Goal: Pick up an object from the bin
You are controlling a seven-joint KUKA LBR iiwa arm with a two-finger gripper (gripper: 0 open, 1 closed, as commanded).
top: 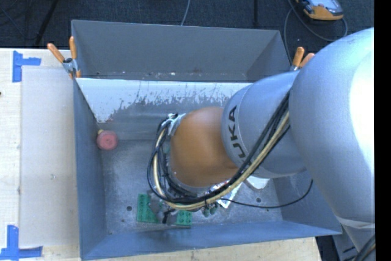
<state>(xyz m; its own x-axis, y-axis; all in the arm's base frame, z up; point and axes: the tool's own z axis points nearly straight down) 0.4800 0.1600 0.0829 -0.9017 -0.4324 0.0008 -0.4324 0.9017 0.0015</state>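
Observation:
A flat green piece (145, 208) lies near the bin's front wall, left of centre, with a second green bit (183, 220) just to its right. Between the two, a dark part of my gripper (163, 214) shows under the cable bundle, low over the green thing. Whether it touches the green piece is hidden. A small round pink thing (107, 140) rests on the floor by the left wall, well away from the gripper.
The arm with its orange cover and looped cables covers the middle and right of the bin. A few small bits lie on the floor at the front right, under the arm. The floor's left half is bare apart from the pink thing and the green pieces.

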